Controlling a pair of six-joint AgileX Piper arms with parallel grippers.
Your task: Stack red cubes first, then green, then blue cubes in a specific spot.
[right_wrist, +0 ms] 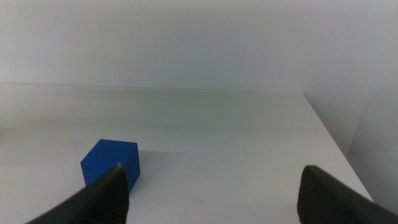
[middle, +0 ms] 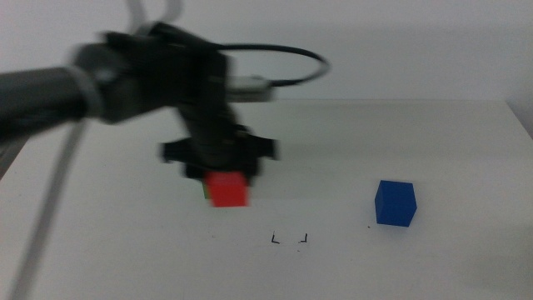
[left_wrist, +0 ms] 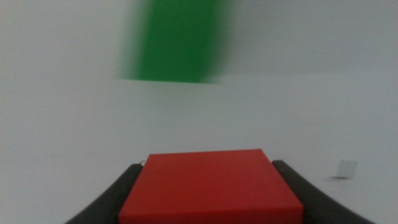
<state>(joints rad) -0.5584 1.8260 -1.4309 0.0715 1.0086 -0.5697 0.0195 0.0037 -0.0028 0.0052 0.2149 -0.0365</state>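
Note:
My left gripper (middle: 226, 185) is shut on the red cube (middle: 227, 189) and holds it above the table, up and to the left of the black corner marks (middle: 290, 239). In the left wrist view the red cube (left_wrist: 211, 186) sits between the two dark jaws. The green cube (left_wrist: 180, 40) shows blurred beyond it; in the middle view only a sliver of it (middle: 204, 191) peeks out behind the red cube. The blue cube (middle: 395, 202) rests on the table at the right. It also shows in the right wrist view (right_wrist: 112, 162). My right gripper (right_wrist: 211, 186) is open, out of the middle view.
The white table (middle: 433, 142) ends at a far edge against the wall. A black cable (middle: 291, 62) loops behind the left arm.

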